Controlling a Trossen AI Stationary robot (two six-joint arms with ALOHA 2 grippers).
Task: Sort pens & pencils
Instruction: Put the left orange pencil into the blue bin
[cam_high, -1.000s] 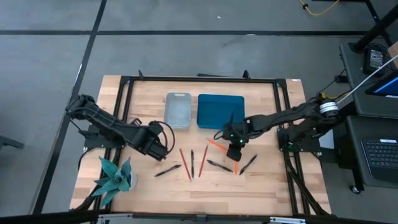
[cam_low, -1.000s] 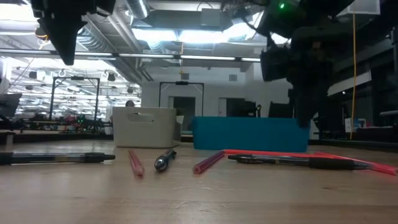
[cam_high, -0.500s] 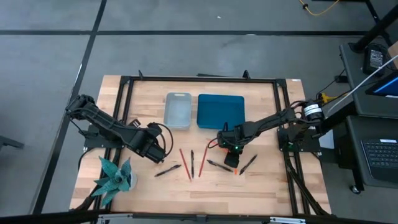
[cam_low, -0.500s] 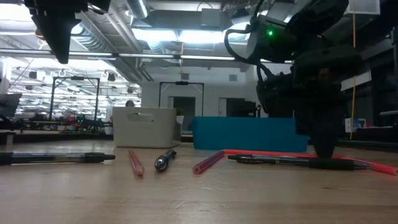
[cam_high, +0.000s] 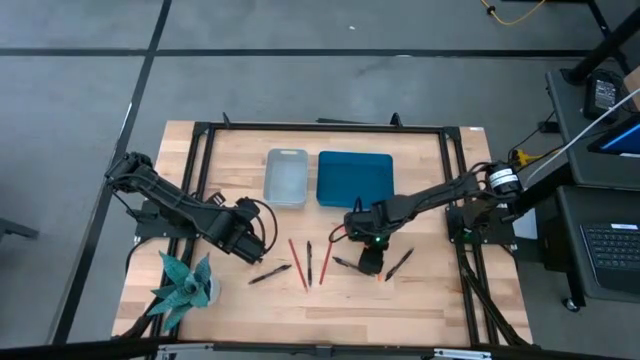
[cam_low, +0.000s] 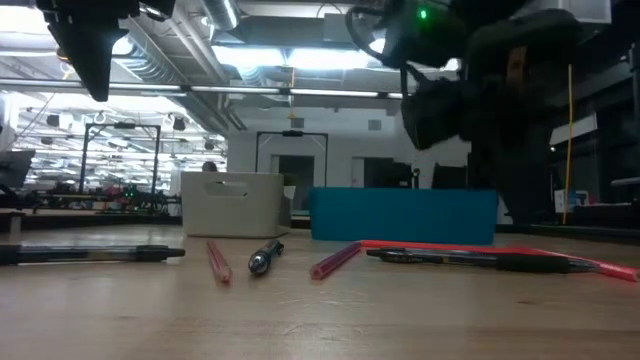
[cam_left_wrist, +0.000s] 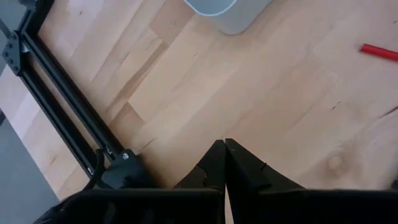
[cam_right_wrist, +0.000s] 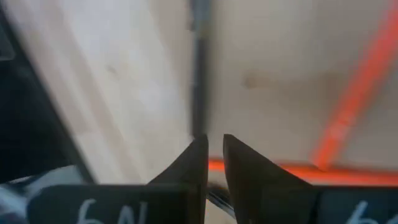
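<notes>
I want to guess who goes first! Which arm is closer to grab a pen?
Probably the right. Its gripper sits low right over the black pen and orange pencil. The left gripper waits shut, off to the side of the row.

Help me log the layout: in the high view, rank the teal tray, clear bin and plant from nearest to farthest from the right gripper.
Measured from the right gripper:
1. Teal tray, just behind it.
2. Clear bin, next to the tray on its left.
3. Plant, at the table's front left corner.

The wooden table stands on a grey floor crossed by dark lines. Beyond it, bright ceiling lights hang among exposed ducts, with a dark-framed doorway in the far wall. A desk with a keyboard sits alongside.
</notes>
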